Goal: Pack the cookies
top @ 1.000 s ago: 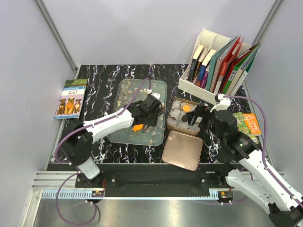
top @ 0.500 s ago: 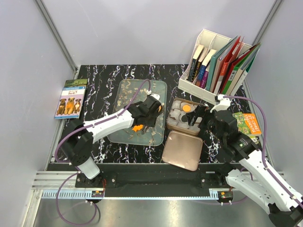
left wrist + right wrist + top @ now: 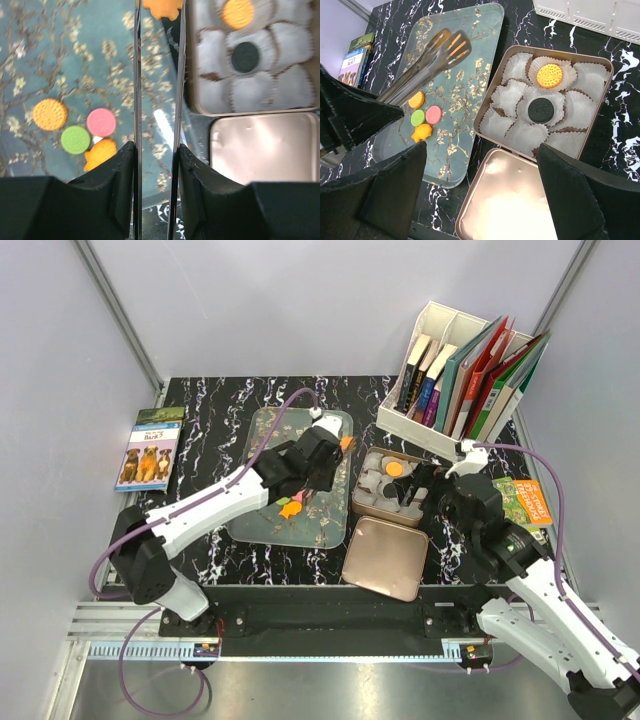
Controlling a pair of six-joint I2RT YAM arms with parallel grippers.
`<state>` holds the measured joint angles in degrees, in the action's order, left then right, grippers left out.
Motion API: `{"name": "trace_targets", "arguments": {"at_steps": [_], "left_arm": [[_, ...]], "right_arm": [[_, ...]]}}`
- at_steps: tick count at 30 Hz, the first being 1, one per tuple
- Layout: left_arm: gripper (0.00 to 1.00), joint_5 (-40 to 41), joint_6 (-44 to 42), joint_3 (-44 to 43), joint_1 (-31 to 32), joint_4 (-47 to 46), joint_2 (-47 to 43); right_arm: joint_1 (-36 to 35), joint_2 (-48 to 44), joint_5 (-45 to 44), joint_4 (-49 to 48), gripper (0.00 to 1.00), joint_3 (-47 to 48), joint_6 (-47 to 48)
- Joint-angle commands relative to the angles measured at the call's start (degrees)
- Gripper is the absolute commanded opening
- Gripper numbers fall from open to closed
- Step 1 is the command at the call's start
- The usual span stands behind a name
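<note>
- Comparing with a second earlier, the left gripper [image 3: 156, 150] was found raised off the tray [image 3: 470, 20] and swung toward the tin [image 3: 560, 51], with its jaws drawn narrower.
- That gripper was clamped on the handles of the tongs [image 3: 136, 75], so the blades were pressed together on a scalloped orange cookie [image 3: 161, 7] at their tips, well ahead of the gripper.
- The cookie was carried clear of the tray and was seen just beside the tin's wall, not yet over a paper cup [image 3: 507, 95].
- Four cookies were left on the tray, below and to the left of the gripper: an orange round one [image 3: 49, 114], a green one [image 3: 75, 139], a pink one [image 3: 101, 122] and an orange fish-shaped one [image 3: 101, 152].
- Ahead and to the right of the gripper, an orange cookie [image 3: 549, 75] and a black cookie [image 3: 540, 110] were already seated in cups in the tin.
- The right gripper [image 3: 416, 490] was kept wide and unloaded beside the tin, unmoved over the second, with the lid [image 3: 510, 200] beneath it.
- The pick was therefore judged done and the transfer under way; release into a vacant cup was judged the next need.
</note>
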<state>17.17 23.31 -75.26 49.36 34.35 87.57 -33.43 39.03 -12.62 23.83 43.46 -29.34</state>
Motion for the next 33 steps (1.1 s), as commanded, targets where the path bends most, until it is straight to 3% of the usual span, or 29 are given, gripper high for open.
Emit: {"name": "trace_targets", "arguments": {"at_steps": [1, 9, 33], "left_arm": [[0.31, 1.29, -1.78, -4.71, 2.49, -2.00, -0.57], [0.31, -0.29, -1.87, -9.37, 6.09, -1.39, 4.01], [0.33, -1.96, 1.47, -4.37, 9.00, -0.60, 6.03]], "right_arm": [[-0.23, -1.06, -1.53, -1.16, 1.00, 1.80, 0.78], [-0.23, -1.76, -2.32, -0.37, 1.00, 1.63, 1.04], [-0.23, -0.53, -1.88, -0.90, 1.00, 1.71, 1.13]]}}
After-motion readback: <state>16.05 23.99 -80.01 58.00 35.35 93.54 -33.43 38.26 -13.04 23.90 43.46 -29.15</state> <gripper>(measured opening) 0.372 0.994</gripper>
